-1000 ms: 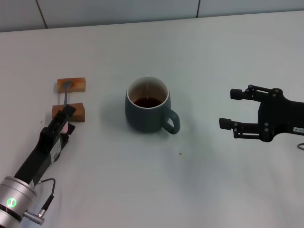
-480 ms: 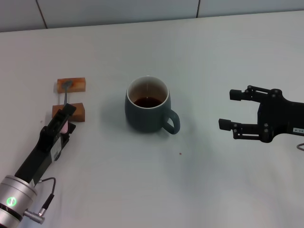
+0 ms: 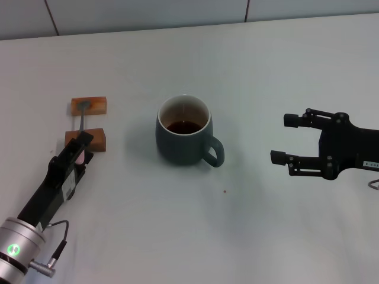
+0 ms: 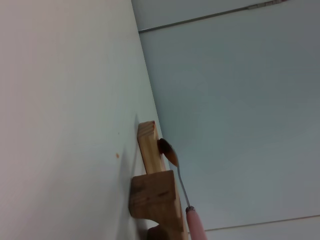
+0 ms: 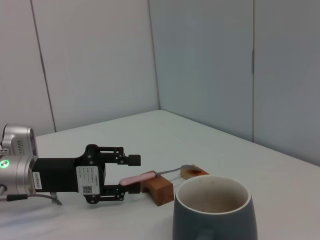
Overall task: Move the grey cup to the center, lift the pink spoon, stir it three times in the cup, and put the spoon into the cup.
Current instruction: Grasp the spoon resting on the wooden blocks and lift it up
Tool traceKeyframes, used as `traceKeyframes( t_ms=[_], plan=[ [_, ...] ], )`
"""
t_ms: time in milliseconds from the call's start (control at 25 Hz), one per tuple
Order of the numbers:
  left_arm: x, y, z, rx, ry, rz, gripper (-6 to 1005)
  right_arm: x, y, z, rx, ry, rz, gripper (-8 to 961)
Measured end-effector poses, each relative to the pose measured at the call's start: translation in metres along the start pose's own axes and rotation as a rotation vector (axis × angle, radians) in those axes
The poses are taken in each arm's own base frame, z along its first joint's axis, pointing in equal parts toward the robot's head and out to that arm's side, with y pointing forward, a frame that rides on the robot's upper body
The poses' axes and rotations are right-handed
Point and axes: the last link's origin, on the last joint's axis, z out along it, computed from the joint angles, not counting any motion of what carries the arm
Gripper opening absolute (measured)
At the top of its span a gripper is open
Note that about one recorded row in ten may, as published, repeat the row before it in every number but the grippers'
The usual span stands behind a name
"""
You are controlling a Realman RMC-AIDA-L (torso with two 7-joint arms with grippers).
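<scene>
Head view: grey cup (image 3: 184, 131) sits upright near the middle of the table (image 3: 249, 71), dark liquid inside, handle pointing toward the robot's right and a bit back toward it, so the centring step looks done. Pink spoon (image 3: 81, 118) lies across two wooden blocks (image 3: 89, 106) on the robot's left, bowl on the far block, handle end over the near one, not lifted yet. Left gripper (image 3: 82, 155) is at the handle end of the spoon, right by the near block; from here I can't tell the finger gap. Right gripper (image 3: 285, 138) hovers well to the right of the cup, fingers spread apart, holding nothing, looks idle. Left wrist view: spoon bowl rests on the far block, metal stem runs to the pink handle over the near block (image 4: 156, 195); own fingers not visible. Right wrist view: cup rim (image 5: 212, 192) in the foreground, no spoon in it; beyond it the left gripper (image 5: 132, 174) shows its fingers apart, one above and one below the pink handle (image 5: 137, 177), bracketing it, not clamped as far as I can see. Judgement: step one complete, grasp being set up. Remaining: close on the handle, lift, three stirs, drop spoon in cup.
</scene>
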Motion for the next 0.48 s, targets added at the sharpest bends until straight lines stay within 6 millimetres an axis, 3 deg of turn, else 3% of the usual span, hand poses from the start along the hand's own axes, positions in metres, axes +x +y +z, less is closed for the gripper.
traceKeyframes(
  t_ms=[160, 480],
  plan=[
    [0.0003, 0.0000, 0.0002, 0.000, 0.001, -0.002, 605, -0.0004, -0.0002, 0.0002, 0.000, 0.000, -0.001, 820],
    [0.0005, -0.0023, 0.0008, 0.017, 0.001, -0.018, 564, -0.0005, -0.0002, 0.0003, -0.001, -0.001, -0.001, 819]
  ],
)
